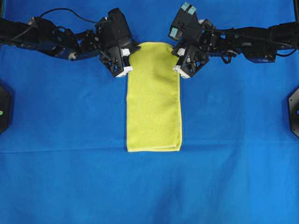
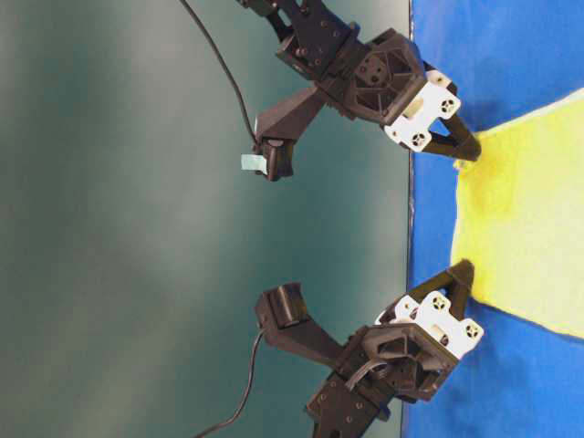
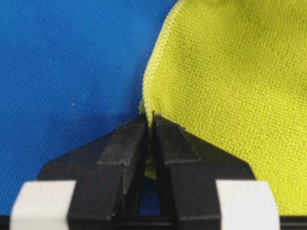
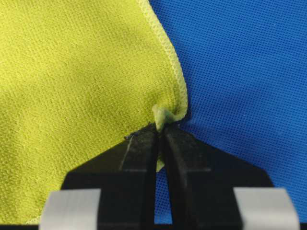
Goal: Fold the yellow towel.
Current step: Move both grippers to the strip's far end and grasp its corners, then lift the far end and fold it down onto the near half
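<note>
Towel: your yellow towel (image 1: pixel 153 98) lies on the blue cloth (image 1: pixel 70 116) as a long narrow strip, already doubled over, with one short end up between your two grippers and the other short end well away from them, towards the near side of the overhead view.

Left gripper: your left gripper (image 3: pixel 149 125) is clenched on the towel's top left corner; in the left wrist view the two black fingers (image 3: pixel 125 143) meet with only a sliver of yellow hem pinched between their tips.

Towel from the left jaws: the rest of the towel (image 3: pixel 230 96) spreads ahead and to the right of the tips, and bare blue cloth (image 3: pixel 67 72) lies ahead and to the left.

Right gripper: your right gripper (image 4: pixel 160 128) is clenched on the top right corner; a small puckered fold of hem stands up right at the fingertips (image 4: pixel 144 143).

Towel from the right jaws: the towel (image 4: pixel 81 86) runs ahead and to the left of the tips, with blue cloth (image 4: pixel 240 72) ahead and to the right.

Side view: from table level you see both grippers angled down with their tips on the cloth, one at each corner of the towel's short edge (image 2: pixel 474 196), which sits stretched between them.

Edges: the paler stitched hem curves away from each pinch.
</note>
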Controlling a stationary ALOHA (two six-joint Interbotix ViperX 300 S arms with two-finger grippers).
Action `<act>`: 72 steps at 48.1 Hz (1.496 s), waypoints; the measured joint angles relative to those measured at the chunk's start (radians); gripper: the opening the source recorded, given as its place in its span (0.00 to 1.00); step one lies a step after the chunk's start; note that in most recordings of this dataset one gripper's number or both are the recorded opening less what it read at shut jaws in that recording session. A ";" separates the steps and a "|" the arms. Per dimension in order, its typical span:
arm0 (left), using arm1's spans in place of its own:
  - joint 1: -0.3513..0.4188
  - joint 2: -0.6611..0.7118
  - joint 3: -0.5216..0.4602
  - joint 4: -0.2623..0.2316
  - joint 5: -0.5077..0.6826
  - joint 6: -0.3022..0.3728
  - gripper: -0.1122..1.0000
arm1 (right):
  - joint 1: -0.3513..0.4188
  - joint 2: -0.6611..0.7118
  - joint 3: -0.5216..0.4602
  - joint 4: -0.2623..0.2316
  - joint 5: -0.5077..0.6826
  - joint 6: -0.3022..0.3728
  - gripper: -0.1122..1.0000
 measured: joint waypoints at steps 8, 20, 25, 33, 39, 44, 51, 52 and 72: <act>-0.002 -0.018 -0.005 0.000 0.037 0.014 0.13 | 0.000 -0.014 0.000 0.000 0.005 0.000 0.16; -0.002 -0.152 -0.005 0.000 0.110 0.023 0.13 | -0.002 -0.120 0.002 -0.003 0.057 -0.005 0.16; -0.002 -0.206 -0.005 0.000 0.143 0.029 0.13 | -0.002 -0.160 0.002 -0.009 0.078 -0.005 0.16; -0.005 -0.230 -0.005 0.000 0.164 0.043 0.13 | -0.002 -0.184 0.003 -0.011 0.084 -0.006 0.16; -0.011 -0.230 -0.003 0.000 0.178 0.049 0.13 | 0.000 -0.183 0.005 -0.011 0.086 -0.005 0.16; -0.026 -0.238 -0.002 0.000 0.198 0.049 0.13 | 0.006 -0.193 0.011 -0.011 0.086 -0.005 0.16; -0.071 -0.265 0.009 0.000 0.252 0.051 0.13 | 0.060 -0.236 0.032 -0.011 0.100 -0.003 0.16; -0.080 -0.270 0.012 0.000 0.261 0.051 0.13 | 0.069 -0.244 0.035 -0.009 0.103 -0.002 0.16; -0.373 -0.325 0.066 0.000 0.362 -0.017 0.13 | 0.324 -0.301 0.104 -0.009 0.109 0.041 0.16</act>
